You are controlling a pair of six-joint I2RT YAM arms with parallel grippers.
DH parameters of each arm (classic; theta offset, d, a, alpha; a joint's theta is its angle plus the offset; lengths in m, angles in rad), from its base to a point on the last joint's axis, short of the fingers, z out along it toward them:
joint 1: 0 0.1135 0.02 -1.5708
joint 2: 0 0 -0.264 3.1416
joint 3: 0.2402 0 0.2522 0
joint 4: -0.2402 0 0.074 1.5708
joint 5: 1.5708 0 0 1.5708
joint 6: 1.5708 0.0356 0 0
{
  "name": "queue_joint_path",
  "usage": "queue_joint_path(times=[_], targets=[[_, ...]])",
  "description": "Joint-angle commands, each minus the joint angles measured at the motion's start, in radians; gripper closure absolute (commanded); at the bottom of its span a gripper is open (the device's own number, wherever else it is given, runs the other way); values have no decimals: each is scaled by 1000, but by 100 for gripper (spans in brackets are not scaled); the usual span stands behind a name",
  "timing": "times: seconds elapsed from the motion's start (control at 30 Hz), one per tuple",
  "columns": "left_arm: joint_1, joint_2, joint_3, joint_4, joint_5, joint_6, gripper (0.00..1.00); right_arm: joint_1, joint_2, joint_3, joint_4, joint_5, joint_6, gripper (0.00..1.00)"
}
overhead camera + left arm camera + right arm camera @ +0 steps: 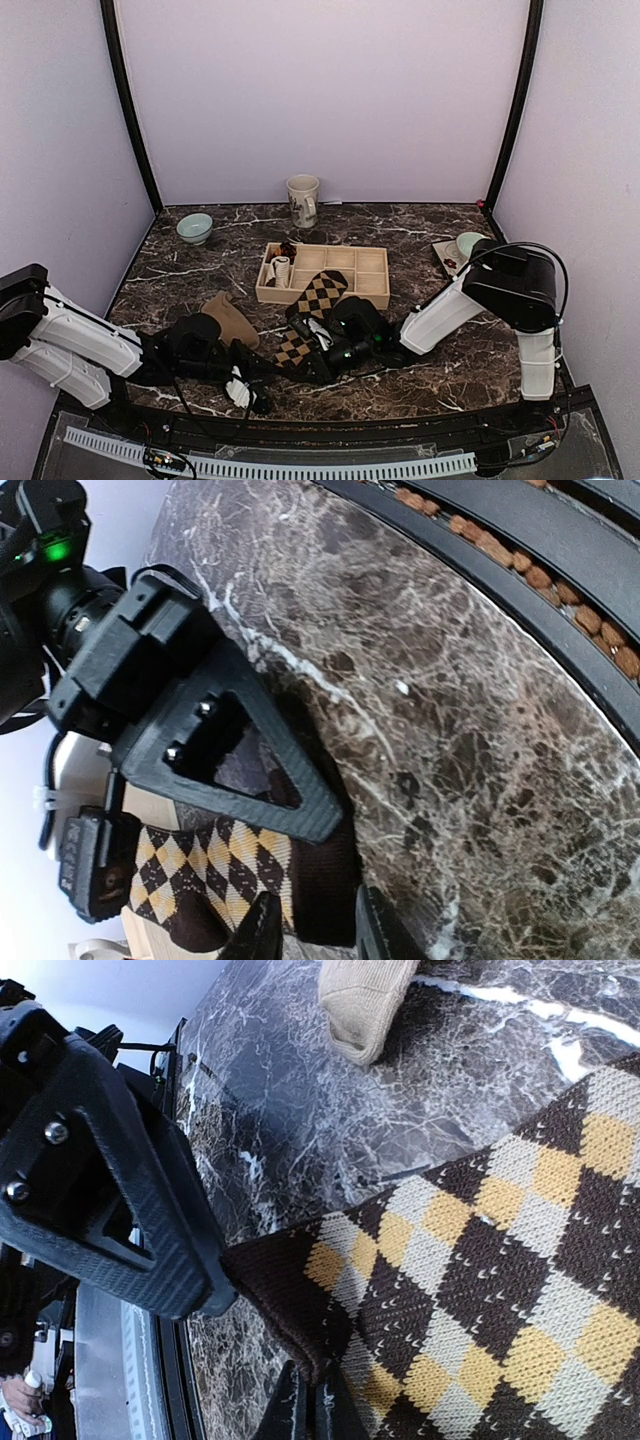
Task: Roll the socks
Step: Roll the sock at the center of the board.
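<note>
While the left gripper (316,925) sits part open astride the argyle sock's cuff, the right gripper (308,1415) is pressed together at that edge.

We count one tan sock (230,318), one argyle sock (322,292), one tray (375,298), one mug (302,200) and two bowls: left bowl (195,228), right bowl (468,242).

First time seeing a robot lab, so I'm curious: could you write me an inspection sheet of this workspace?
Surface: dark marble table.
Job's things: argyle sock flat, far end over the tray's front rim; tan sock beside it, apart.
Clutter: tray with small rolls, mug, bowl, second bowl at right.
Grippers: right gripper shut on the argyle sock's edge; left gripper astride its cuff, grip unclear.
Cables: black loop over right arm.
Surroundings: lilac walls.
</note>
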Motion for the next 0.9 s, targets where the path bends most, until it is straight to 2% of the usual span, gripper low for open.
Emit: queue_joint_path(times=[0.0,0.17,0.4,0.67,0.87], targets=[[-5,4,-32,22,8,69,71,-10,68,-46,-177,1,-12,100],[-4,-14,-109,114,33,170,71,-15,84,-32,-172,-19,-11,100],[-4,99,-67,209,-48,152,71,-15,93,-25,-170,-31,-13,100],[-4,83,-123,269,17,237,70,-22,91,-27,-159,-29,-3,100],[-5,144,-114,354,4,258,70,-22,102,-23,-141,-37,15,100]])
